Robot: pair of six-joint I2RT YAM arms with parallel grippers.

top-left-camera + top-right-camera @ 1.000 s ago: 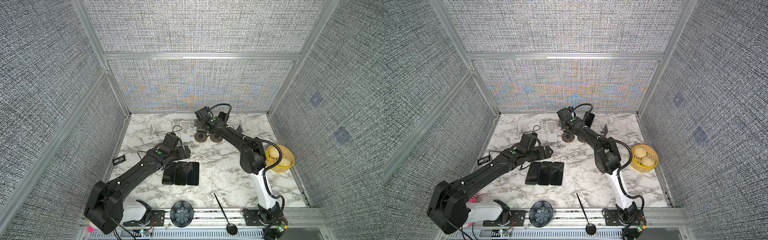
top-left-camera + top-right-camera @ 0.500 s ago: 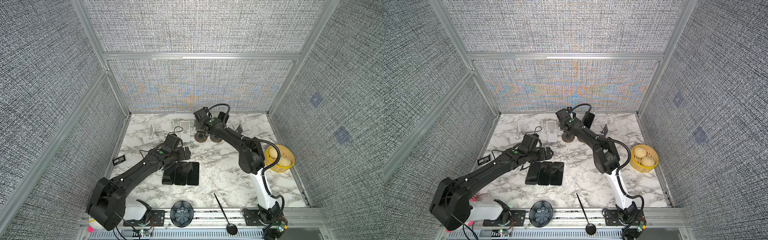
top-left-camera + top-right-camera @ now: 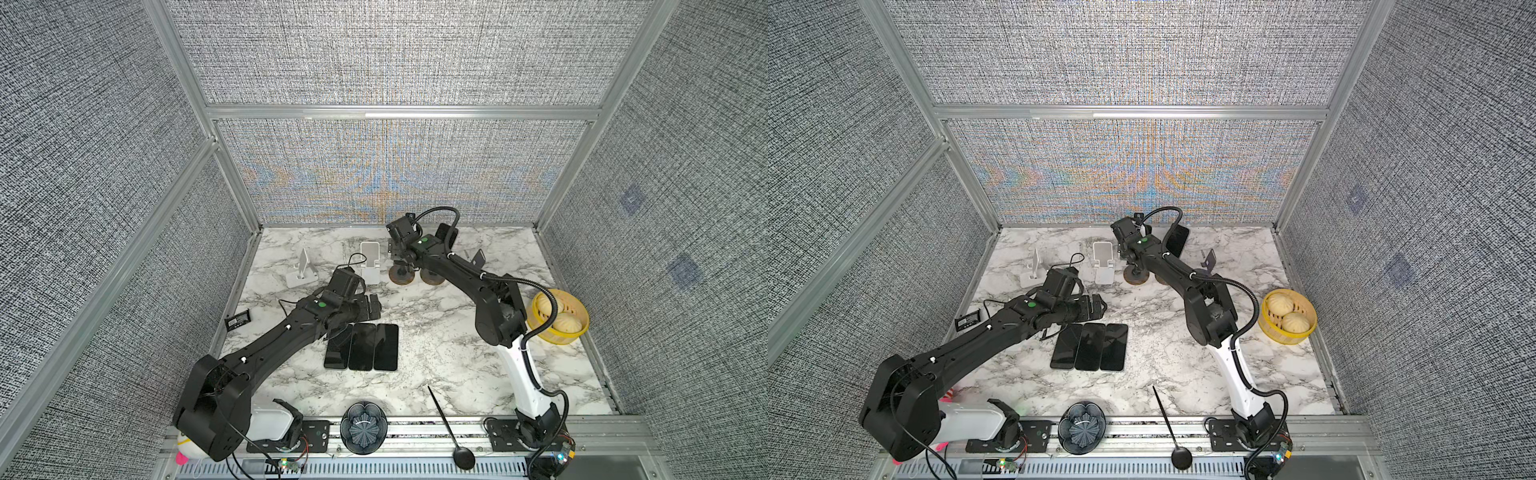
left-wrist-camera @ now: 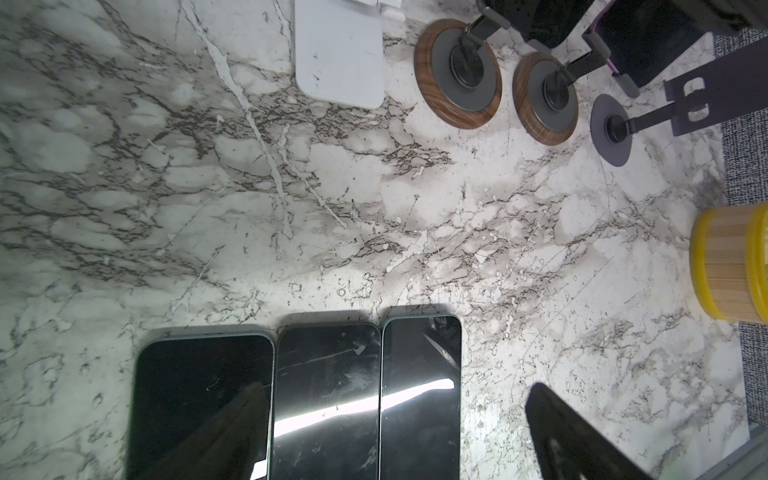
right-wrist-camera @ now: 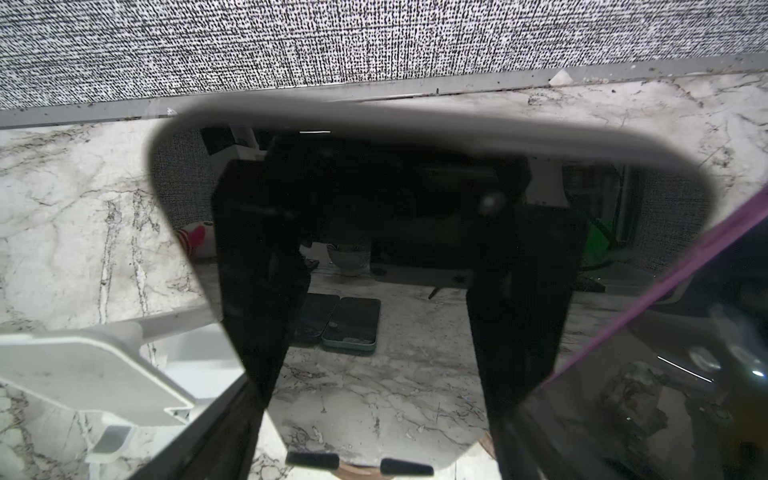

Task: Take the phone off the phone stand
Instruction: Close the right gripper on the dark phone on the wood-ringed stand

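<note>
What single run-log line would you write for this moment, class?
left end effector: open, near flat phones | right end effector: astride phone, grip unclear | phone: on stand

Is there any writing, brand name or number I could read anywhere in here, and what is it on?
No text here can be read.
Small black slab: pale markings, too small to read.
Three phones lying flat: dark screens, nothing written.

Both top views overlook the whole tabletop (image 3: 440,340) from high; wrist cameras sit close, right facing the phone (image 5: 374,357).
</note>
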